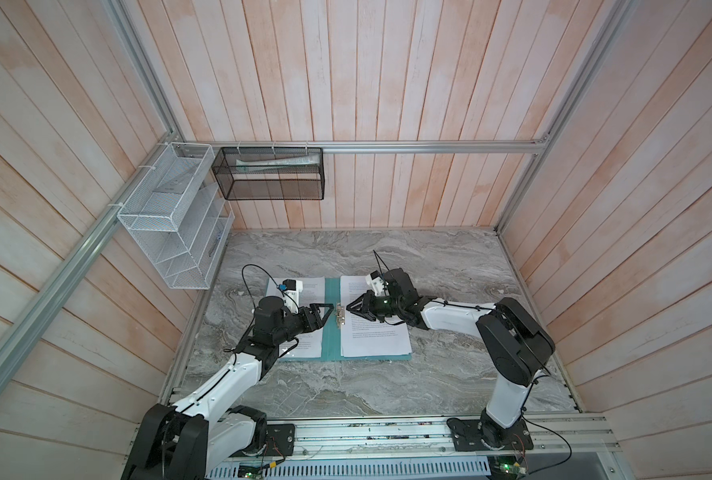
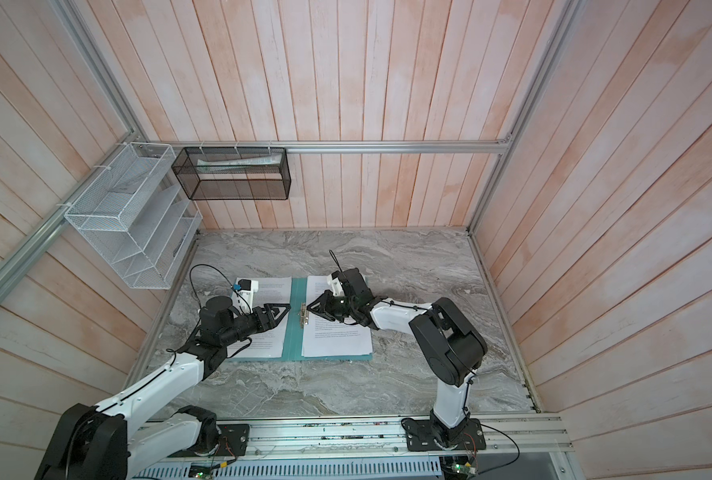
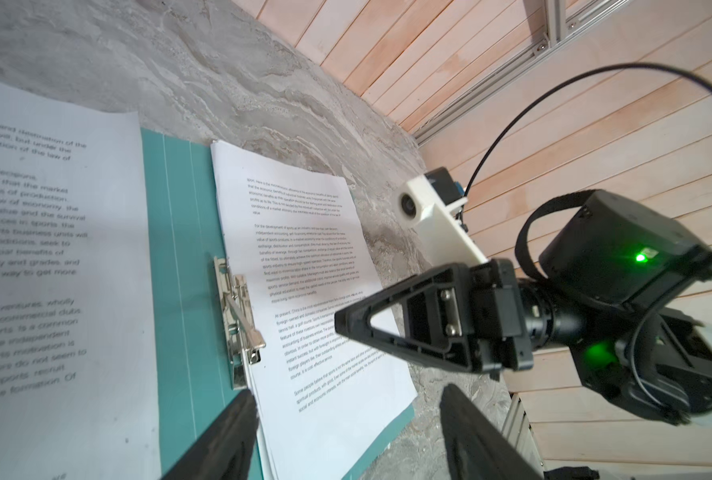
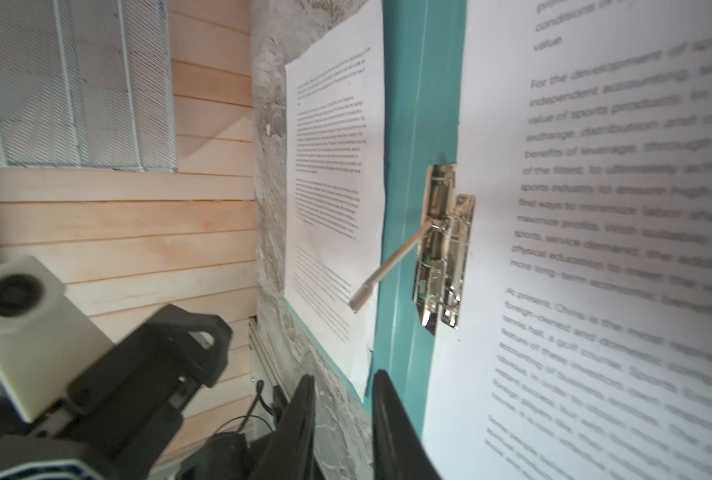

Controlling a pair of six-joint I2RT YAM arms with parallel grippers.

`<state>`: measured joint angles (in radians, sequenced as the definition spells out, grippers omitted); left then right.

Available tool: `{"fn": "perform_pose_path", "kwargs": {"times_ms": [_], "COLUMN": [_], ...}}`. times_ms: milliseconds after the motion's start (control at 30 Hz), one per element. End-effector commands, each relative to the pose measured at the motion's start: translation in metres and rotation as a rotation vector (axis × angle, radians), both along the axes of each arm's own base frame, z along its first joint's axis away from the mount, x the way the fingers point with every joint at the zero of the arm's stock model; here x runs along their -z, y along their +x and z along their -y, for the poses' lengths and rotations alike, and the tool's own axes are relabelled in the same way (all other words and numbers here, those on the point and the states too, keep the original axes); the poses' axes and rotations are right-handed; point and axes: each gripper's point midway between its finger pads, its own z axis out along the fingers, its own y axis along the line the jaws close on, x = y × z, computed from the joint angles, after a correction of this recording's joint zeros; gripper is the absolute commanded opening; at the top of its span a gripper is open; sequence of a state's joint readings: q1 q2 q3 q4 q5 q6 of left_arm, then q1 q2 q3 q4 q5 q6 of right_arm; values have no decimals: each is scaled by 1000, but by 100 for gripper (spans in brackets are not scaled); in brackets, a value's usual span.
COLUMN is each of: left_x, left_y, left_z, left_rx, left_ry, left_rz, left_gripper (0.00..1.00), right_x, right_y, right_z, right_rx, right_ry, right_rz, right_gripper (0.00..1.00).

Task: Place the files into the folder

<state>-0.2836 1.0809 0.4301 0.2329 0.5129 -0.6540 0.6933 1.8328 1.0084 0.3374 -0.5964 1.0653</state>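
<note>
- We see a grey marble-patterned tabletop (image 1: 429,257), boxed in by pale pink plank walls (image 1: 387,83).
- The thin teal-green folder (image 1: 331,332) lies open and flat in the middle of the tabletop, with its spine running near to far.
- The loose white paper sheets printed with black text (image 1: 375,336) lie on the folder. A stack sits on the right flap with its inner edge at the small shiny metal clip (image 4: 441,245) on the spine. More paper lies on the left flap.
- The clip's thin metal lever (image 4: 387,266) stands raised, so we judge the stack not yet clamped.
- The left gripper (image 1: 328,316) hovers just left of the clip, jaws well apart and holding nothing.
- The right gripper (image 1: 348,308) points at the clip from the right. Its jaws show only a narrow gap, with nothing between them.
- We judge the task well along. Left to do are the left-flap paper, pressing the lever down and closing the cover.
- On the far-left walls hang a white wire rack (image 1: 171,216) and a black mesh basket (image 1: 269,174), well apart from the work.
</note>
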Motion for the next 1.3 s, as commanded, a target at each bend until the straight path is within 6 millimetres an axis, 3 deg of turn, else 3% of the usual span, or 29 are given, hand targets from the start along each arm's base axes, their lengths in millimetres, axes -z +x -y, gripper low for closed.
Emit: {"fn": "perform_pose_path", "kwargs": {"times_ms": [0,333,500,1267], "left_x": [18,40,49,51], "left_y": [-13,-31,-28,-16], "left_z": [-8,-9,-12,-17], "left_rx": [-10,10,-8,-28], "left_ry": [48,42,54,49], "left_rz": [-54,-99,-107,-95], "left_gripper": [71,69,70,70], "right_x": [-8,13,19,24], "right_y": [2,-4,-7,-1], "right_z": [-16,-23,-21,-31], "right_rx": [-8,-39,-40,-11], "right_ry": [98,75,66,102], "right_rz": [-51,-110,-122,-181], "right_gripper": [19,18,18,23]}}
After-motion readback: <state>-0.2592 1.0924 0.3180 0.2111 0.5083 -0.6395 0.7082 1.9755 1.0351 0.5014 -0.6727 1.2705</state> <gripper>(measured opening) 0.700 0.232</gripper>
